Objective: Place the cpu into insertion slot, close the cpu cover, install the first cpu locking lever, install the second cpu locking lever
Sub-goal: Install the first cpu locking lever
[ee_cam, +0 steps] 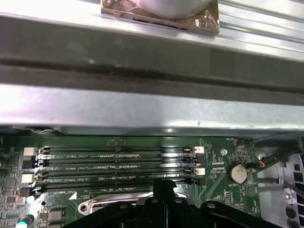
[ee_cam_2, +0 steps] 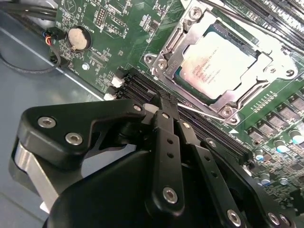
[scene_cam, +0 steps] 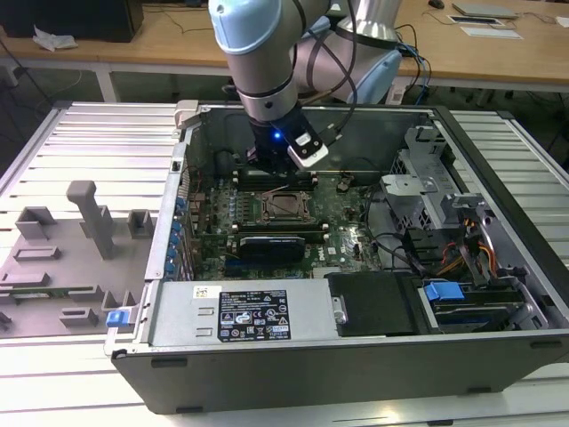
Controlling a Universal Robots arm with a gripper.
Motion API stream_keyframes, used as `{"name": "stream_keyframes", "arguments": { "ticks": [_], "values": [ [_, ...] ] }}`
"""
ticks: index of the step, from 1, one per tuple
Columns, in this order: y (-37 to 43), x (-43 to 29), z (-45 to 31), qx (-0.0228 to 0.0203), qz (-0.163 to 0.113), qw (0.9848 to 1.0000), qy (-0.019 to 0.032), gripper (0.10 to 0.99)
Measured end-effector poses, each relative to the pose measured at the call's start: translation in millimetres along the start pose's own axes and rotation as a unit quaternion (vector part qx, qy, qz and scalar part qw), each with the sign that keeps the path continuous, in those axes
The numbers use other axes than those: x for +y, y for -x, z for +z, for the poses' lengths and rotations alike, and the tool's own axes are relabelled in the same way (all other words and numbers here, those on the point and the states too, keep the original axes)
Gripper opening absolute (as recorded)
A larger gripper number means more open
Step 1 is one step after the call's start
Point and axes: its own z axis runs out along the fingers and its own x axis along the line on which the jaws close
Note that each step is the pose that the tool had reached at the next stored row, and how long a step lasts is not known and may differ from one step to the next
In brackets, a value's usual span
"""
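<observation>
**Claw** (ee_cam_2: 160, 102): clenched. In both wrist views we see the black fingers (ee_cam: 167, 186) pressed tip to tip with nothing between them. The tips stand at the memory slots (ee_cam: 114, 164), just beside the insertion slot (ee_cam_2: 156, 61). We cannot tell whether they touch the thin bright rod (ee_cam_2: 202, 113) along the slot's near edge.

**Cpu** (ee_cam_2: 216, 61): seated in the insertion slot, flat, silvery top up. It is square, so we note no long axis; its edges run parallel to the slot's rim.

**Cpu cover** (ee_cam_2: 183, 33): lying down over the insertion slot, its window framing the cpu.

**Motherboard** (ee_cam_2: 118, 28): green, around the insertion slot, with a coin cell (ee_cam_2: 78, 39) well apart from it.

**Case** (scene_cam: 356, 356): open, on the ribbed worktop (scene_cam: 89, 142), the arm (scene_cam: 258, 53) reaching in above the insertion slot.
</observation>
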Motion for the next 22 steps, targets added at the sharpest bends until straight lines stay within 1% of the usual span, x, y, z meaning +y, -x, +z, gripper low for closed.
{"name": "stream_keyframes", "arguments": {
  "ticks": [7,9,11,13,14,17,20,22],
  "values": [
    [-2.3,4.6,3.4,-0.0031,0.016,0.9999,-0.0044,0.106],
    [-3.4,4.6,4.5,-0.0055,0.029,0.9995,-0.0082,0.106],
    [-5.1,5.1,4.9,-0.0073,0.038,0.9992,-0.0108,0.106],
    [-6.1,5.4,5.1,-0.0084,0.044,0.9989,-0.0124,0.106],
    [-7.4,5.9,5.4,-0.0097,0.051,0.9986,-0.0142,0.106],
    [-8.9,7.0,5.5,-0.0107,0.057,0.9982,-0.0159,0.106],
    [-9.1,10.0,6.4,-0.0114,0.06,0.998,-0.017,0.106],
    [-9.3,10.0,7.2,-0.0126,0.066,0.9975,-0.0193,0.106]
  ]
}}
